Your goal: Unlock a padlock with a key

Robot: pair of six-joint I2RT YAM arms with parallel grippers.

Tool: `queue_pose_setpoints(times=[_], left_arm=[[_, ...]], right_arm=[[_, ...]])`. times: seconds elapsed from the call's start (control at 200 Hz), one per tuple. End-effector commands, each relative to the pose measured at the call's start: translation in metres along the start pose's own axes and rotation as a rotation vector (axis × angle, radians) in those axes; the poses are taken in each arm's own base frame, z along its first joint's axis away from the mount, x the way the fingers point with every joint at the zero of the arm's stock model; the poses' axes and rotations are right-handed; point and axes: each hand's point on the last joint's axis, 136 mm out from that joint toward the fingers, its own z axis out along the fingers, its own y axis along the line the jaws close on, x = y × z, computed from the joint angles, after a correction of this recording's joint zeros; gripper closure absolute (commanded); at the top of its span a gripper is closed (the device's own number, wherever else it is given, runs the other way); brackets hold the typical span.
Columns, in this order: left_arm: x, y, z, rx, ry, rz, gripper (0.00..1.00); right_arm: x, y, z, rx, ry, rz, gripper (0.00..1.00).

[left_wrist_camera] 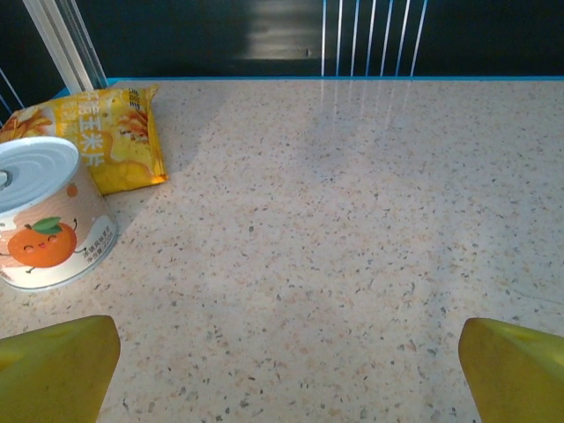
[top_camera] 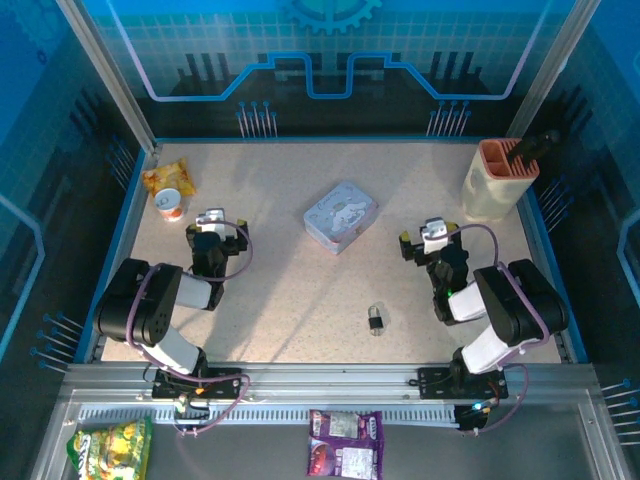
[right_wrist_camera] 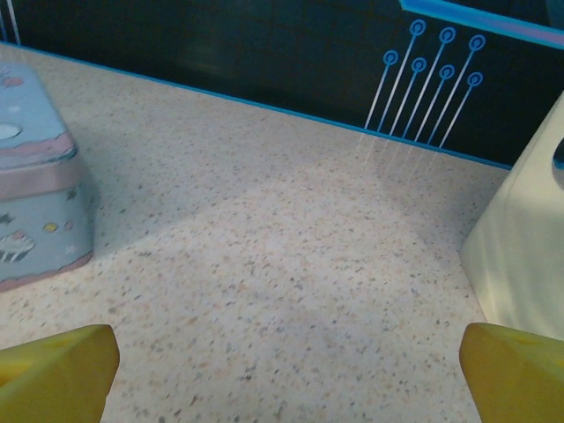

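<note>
Plainly, both left gripper (top_camera: 218, 220) and right gripper (top_camera: 428, 234) gape empty, at 9 and 3 o'clock of the tin (top_camera: 340, 216). The padlock (top_camera: 376, 320) lies at the tin's 5 o'clock. It is probably hard, dense and slippery, so pinch its dark body's flat sides.

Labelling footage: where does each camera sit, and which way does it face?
Top external: above, behind the bases, looking down on speckled beige table; both arms, left gripper, right gripper open.
Left wrist: on left arm, facing far wall; yellow left fingertips; orange-printed white can.
Right wrist: facing far wall; yellow right fingertips; grey-blue rectangular tin.
Shared with top view: can and tin.
</note>
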Motion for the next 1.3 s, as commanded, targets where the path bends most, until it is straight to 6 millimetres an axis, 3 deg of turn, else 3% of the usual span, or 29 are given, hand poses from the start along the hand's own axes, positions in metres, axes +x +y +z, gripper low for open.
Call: queue_pose_setpoints(times=[0.0,0.11,0.18,1.296], left_arm=[[-0.01,-0.001,0.001,0.012,-0.022,-0.029,0.01],[-0.01,-0.001,0.001,0.013,-0.021,-0.028,0.01],[-0.01,0.0,0.001,0.011,-0.022,-0.029,0.01],[-0.01,-0.001,0.001,0.013,-0.021,-0.029,0.01]], right_arm=[[-0.007,-0.014,0.009,0.026,0.016,0.071,0.0],[0.002,-0.033,0.024,0.086,0.118,0.14,0.0],[0.004,-0.036,0.024,0.079,0.118,0.158,0.0],[0.003,-0.036,0.023,0.095,0.119,0.149,0.0]])
